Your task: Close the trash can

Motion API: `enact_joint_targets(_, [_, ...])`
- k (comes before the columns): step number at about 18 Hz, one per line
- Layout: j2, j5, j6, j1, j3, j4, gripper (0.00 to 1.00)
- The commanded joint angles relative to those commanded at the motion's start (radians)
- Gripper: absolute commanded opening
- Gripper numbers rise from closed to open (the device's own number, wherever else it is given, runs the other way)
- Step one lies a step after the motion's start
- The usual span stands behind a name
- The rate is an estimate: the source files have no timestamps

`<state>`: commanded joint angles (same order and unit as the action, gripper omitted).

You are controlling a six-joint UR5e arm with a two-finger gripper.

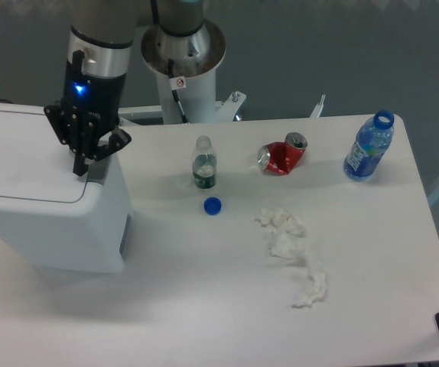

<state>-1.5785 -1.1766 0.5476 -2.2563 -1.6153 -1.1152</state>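
Bottle [204,162] beside blue cap [212,205]

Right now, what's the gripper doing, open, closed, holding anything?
Gripper: fingers together, looks closed and empty, tip at the trash can lid's right edge.

1. trash can [43,222] – plain white all over, greyish strip at the rim
2. gripper [80,170] – black, with a blue light glowing above it
3. crushed can [281,156] – red with silver ends
4. bottle [369,147] on the right – blue
5. small bottle [203,163] – clear, dark green label
6. loose cap [212,205] – blue
7. tissue [294,252] and table [204,306] – white
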Motion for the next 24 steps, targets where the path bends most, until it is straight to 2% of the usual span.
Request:
enact_joint_targets(2, [-0.002,0.0,0.0,-0.032,0.006,-0.002,0.83])
enact_joint_targets(3, [0.0,-0.003,0.002,-0.058,0.006,0.0,1.0])
enact_joint_targets(7, [0.003,-0.035,0.089,-0.16,-0.006,-0.003,1.0])
enact_joint_targets(10, [-0.015,-0.113,0.253,-0.175,-0.006,-0.006,1.0])
enact_joint_targets(13, [-0.116,-0.23,0.356,-0.178,0.001,-0.005,1.0])
enact_joint_targets(17, [-0.219,-0.359,0.538,-0.186,0.017,-0.011,1.0])
enact_joint_targets(21, [-0.27,-0.39,0.586,-0.226,0.018,-0.011,1.0])
enact_joint_targets(24, [-0.282,-0.387,0.641,-0.252,0.018,-0.011,1.0])
